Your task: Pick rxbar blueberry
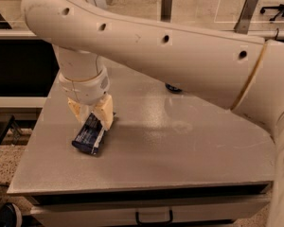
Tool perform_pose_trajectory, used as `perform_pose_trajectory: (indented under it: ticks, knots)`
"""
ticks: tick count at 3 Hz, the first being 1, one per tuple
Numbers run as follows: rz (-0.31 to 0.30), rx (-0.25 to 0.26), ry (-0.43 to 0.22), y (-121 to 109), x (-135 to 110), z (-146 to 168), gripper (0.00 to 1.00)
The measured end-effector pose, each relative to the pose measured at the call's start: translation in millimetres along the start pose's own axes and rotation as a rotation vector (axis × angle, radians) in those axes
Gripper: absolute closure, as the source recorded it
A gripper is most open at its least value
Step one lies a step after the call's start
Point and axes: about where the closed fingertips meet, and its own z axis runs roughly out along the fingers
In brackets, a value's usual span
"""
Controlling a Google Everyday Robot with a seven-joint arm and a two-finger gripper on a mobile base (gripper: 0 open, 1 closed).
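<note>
The rxbar blueberry (89, 137) is a dark navy-blue flat bar at the left of the grey table (180, 145). My gripper (92, 114) hangs from the big cream arm that crosses the view, and its two pale fingers (104, 111) are shut on the bar's upper end. The bar is tilted, its far end raised between the fingers and its near end low, close to the table top. I cannot tell whether the near end still touches the table.
A small dark object (173, 87) shows just under the arm near the table's middle back. A drawer with a handle (154, 217) runs along the table's front. A dark shelf lies to the left and glass partitions behind.
</note>
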Motion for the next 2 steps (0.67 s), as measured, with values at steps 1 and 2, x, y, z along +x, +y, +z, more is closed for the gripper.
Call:
perform_pose_trajectory:
  ticks: [1, 2]
  knots:
    - [0.08, 0.009, -0.067, 13, 6, -19, 1.0]
    - [0.158, 0.082, -0.135, 17, 20, -55, 1.0]
